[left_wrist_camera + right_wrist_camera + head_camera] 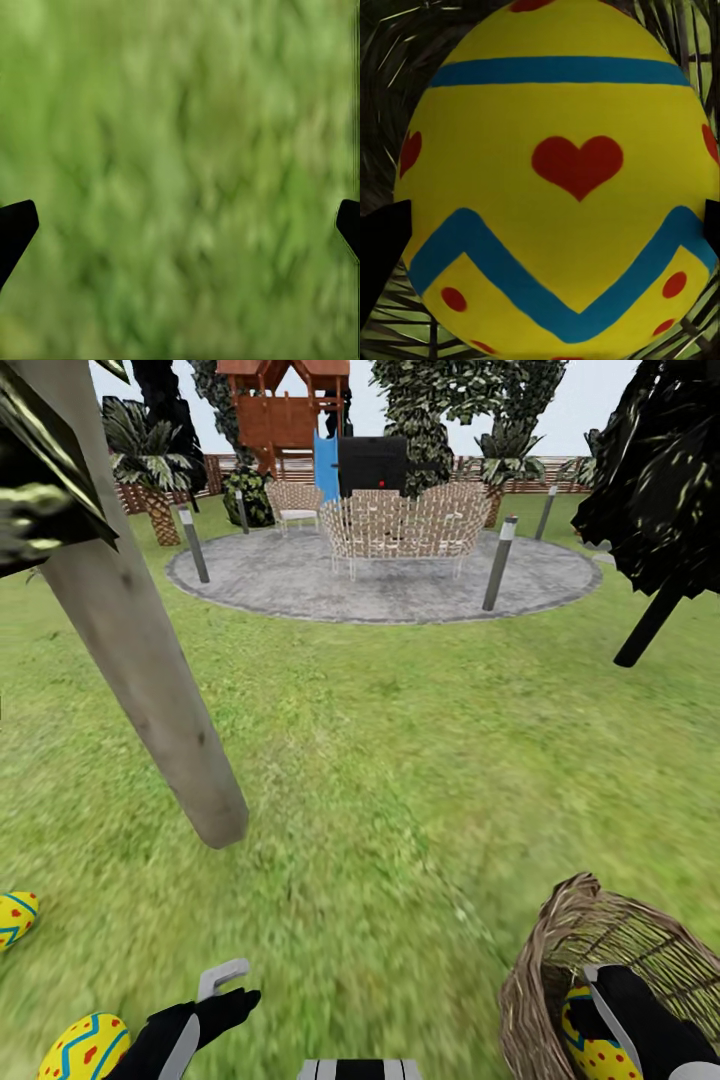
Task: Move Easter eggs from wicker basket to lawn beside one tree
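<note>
The wicker basket (545, 970) stands on the lawn (400, 760) at the lower right of the head view. My right gripper (640, 1020) reaches down into it. One Easter egg (590, 1050) lies inside, yellow with blue zigzag bands and red marks. Up close, this egg (559, 187) sits between my right gripper's (551, 240) open fingers. Two more eggs lie on the grass at lower left: one (15, 918) at the picture's edge, one (85, 1048) beside my left gripper (232, 988). That left gripper (180, 225) is open over bare grass. The tree's pale trunk (140, 650) rises just beyond them.
A grey round patio (300, 585) with woven chairs (400, 525) and short posts (498, 565) lies ahead. A dark-leaved tree with a thin trunk (650, 625) stands at right. A wooden playset (285, 410) and fence are behind. Open grass stretches between basket and pale trunk.
</note>
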